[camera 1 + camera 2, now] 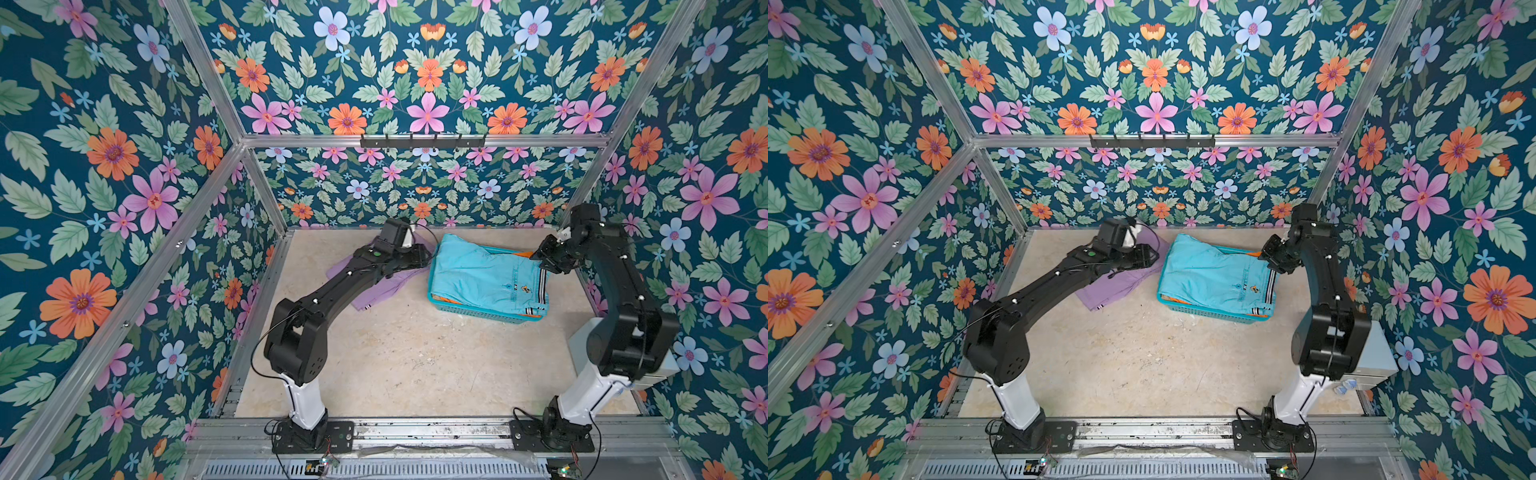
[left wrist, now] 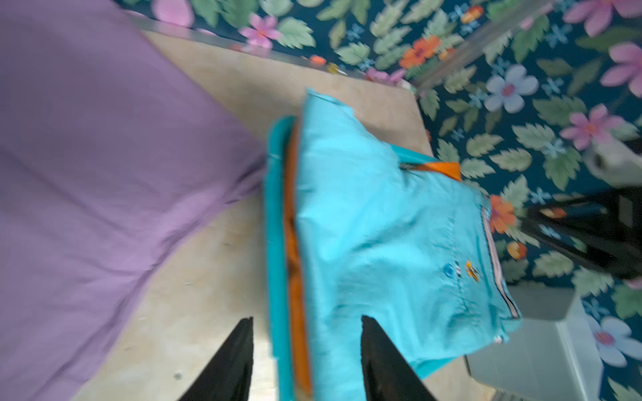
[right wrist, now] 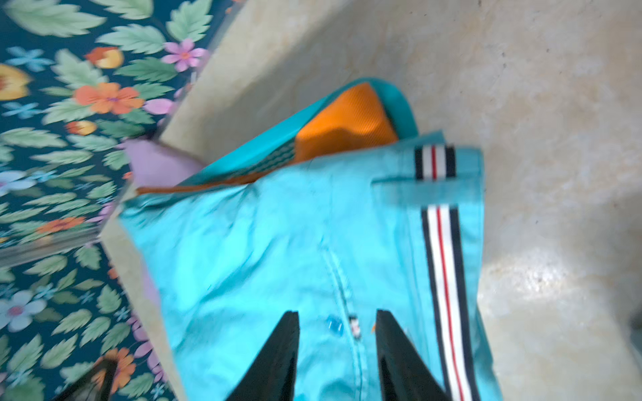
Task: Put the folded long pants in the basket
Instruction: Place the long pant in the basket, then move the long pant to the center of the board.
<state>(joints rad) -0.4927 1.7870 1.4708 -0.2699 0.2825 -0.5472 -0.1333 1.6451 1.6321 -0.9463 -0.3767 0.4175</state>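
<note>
Basket noted toward the far right of the table, filled to above its rim. Turquoise pants are laid folded on top of the stack, with the striped waistband toward the right arm and one corner overhanging the far rim. They are judged to be resting on the load rather than tucked down inside. Orange pants are seen directly beneath, showing at a corner and along one side. A thin tan edge is glimpsed at the near left corner under the orange. It is taken to be the tan pants, though too little is shown to be certain. Lilac pants are recorded outside the basket, flat on the table just beside its left wall and partly covered from above by the left arm. Left hand is held above the gap between the lilac cloth and the basket rim, its fingers parted and nothing caught between them. Right hand is poised over the waistband end of the turquoise pants, likewise parted. No cloth is seen pinched, though the blur leaves contact uncertain. Progress is judged at three of four garments delivered. What is left: the lilac pants are to be lifted and set on the stack, which is already high, so slipping off may be risked.
</note>
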